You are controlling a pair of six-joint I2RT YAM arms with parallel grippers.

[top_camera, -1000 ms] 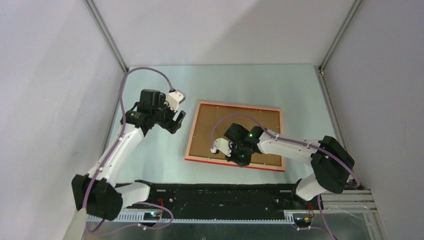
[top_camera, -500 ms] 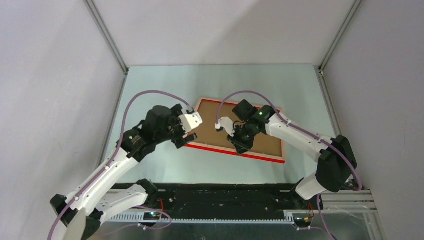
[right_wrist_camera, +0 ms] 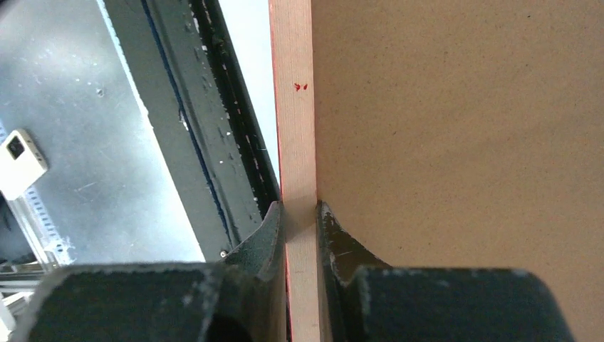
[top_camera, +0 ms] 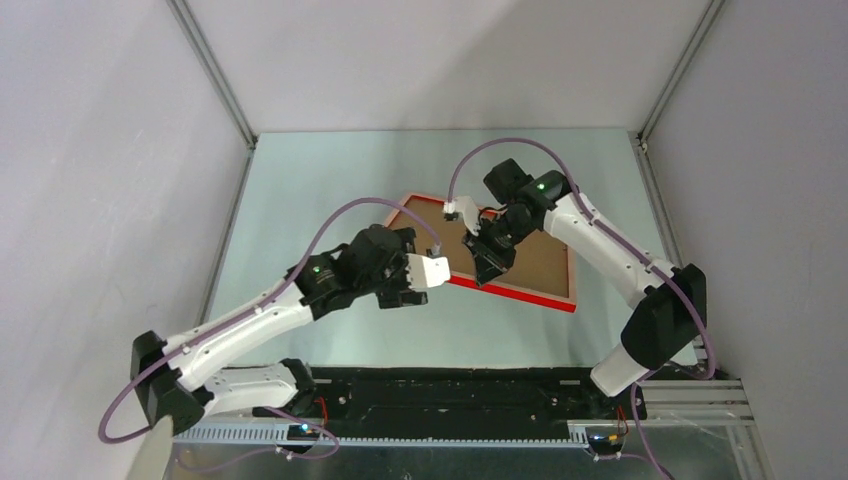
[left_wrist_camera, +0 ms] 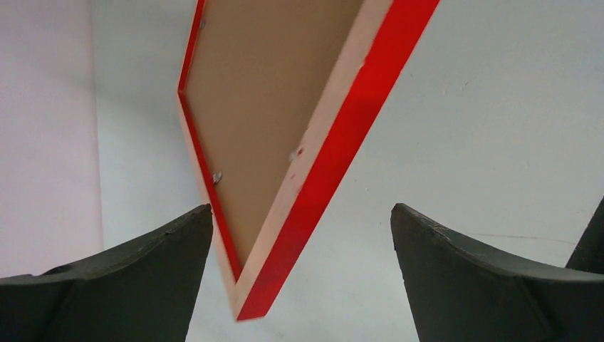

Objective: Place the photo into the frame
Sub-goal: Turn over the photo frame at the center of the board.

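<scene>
Right wrist, right claw (right_wrist_camera: 299, 211) pinching frame (right_wrist_camera: 292, 107), backing board (right_wrist_camera: 463, 142) inside

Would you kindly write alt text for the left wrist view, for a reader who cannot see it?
A corner of the frame, red-edged with a pale rim around a brown backing board, points toward the camera between the left gripper's two wide-open dark fingers.
</scene>
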